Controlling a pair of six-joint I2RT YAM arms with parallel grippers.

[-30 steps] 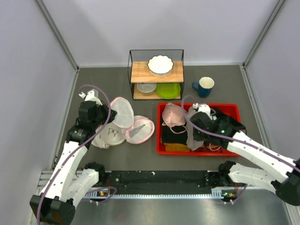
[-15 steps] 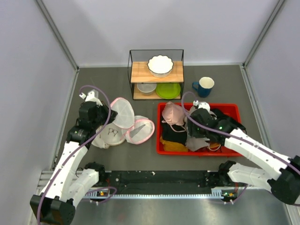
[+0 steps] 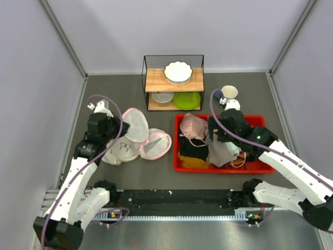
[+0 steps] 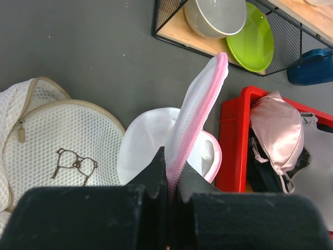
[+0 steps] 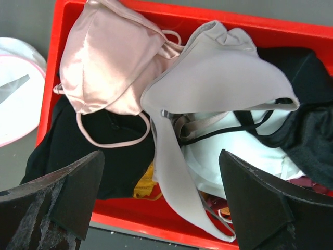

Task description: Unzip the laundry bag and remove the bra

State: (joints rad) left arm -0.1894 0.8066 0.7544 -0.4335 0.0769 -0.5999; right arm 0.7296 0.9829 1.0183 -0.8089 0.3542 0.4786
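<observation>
Pink zipper tape is what the left gripper (image 4: pixel 167 174) has hold of: its two black fingers are pressed together on the rim of the laundry bag (image 4: pixel 200 104) and hold one mesh half standing up on edge. The bag is unzipped and spread open. Its other half lies flat on the dark table (image 3: pixel 104 94) just beyond the fingers, with the pink band showing around its edge. To the left of it, touching or very nearly so, sits a cream mesh pouch (image 4: pixel 67 140) with a small dark mark on its face.

Across on the right side, the right gripper (image 5: pixel 160 156) hangs over the red tray (image 3: pixel 177 156) with its fingers spread wide apart and nothing between them. Directly below it lies a grey garment (image 5: pixel 208 83) with moulded cups, draped over a white piece with thin black cords. Black clothes (image 5: pixel 78 151) fill the near-left part of the tray and its right end.

Out of the bag, the bra (image 5: pixel 112 67) is the grey garment below the right gripper. In the tray's far-left corner is a dusty-pink bundle resting on the black clothes, with a thin pink strap looping out from under it. Its edge meets the grey garment.

Further back stands a wire shelf (image 3: pixel 174 80) with wooden boards. A white bowl (image 3: pixel 178 72) sits on top, and a grey bowl (image 4: pixel 216 15) and a green plate (image 4: pixel 255 41) sit below. A blue mug (image 4: pixel 315 67) stands to the right of the shelf, just behind the tray.
</observation>
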